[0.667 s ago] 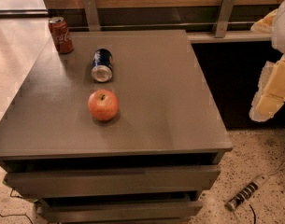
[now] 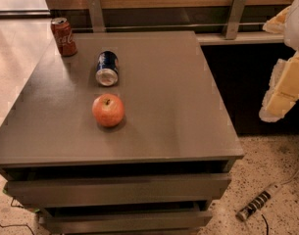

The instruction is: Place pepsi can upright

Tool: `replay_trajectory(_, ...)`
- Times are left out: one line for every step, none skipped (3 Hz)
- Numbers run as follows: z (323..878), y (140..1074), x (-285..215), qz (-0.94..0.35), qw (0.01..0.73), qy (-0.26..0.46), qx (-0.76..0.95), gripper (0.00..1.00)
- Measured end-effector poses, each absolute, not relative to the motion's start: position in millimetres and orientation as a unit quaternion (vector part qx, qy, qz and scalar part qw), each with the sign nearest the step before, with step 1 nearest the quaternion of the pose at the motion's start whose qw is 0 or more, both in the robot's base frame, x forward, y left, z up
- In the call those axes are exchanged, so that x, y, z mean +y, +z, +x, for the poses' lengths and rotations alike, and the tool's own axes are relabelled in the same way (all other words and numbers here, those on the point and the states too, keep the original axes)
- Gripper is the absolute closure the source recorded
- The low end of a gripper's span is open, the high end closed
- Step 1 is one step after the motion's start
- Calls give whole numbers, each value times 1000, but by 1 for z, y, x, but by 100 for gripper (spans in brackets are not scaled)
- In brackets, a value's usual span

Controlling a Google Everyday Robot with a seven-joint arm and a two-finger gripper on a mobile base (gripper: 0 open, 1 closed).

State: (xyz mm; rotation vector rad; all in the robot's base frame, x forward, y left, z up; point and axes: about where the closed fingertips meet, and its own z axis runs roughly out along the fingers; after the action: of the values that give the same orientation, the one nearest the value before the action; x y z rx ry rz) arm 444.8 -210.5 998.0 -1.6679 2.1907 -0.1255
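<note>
Grey surface (image 2: pixel 188 106), no change: pepsi can (image 2: pixel 107 68) on its side between coke (image 2: pixel 63 36) and apple (image 2: pixel 108 110). Tool (image 2: pixel 280 93) well off right, seemingly empty, opening unclear; uprighting unstarted.

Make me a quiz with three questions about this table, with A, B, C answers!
1. Where is the apple?
A. just in front of the pepsi can
B. on the floor
C. in a drawer

2. How many cans are on the table?
A. one
B. two
C. four

3. How is the pepsi can?
A. upright
B. on its side
C. squashed flat

Answers:
1 A: the apple sits nearer the camera than the can.
2 B: the pepsi can plus the red can.
3 B: its silver end faces us; the gripper hangs off the table's right side, away from it.
</note>
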Motion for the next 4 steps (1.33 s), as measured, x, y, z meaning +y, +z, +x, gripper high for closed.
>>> replay_trajectory(464, 1008, -196, -575, 208, -14, 791, 0)
replay_trajectory(486, 1016, -170, -551, 225, 20, 803, 0)
replay_trajectory(515, 1019, -124, -518, 225, 52, 824, 0)
replay_trajectory(541, 1015, -89, -465, 222, 86, 853, 0)
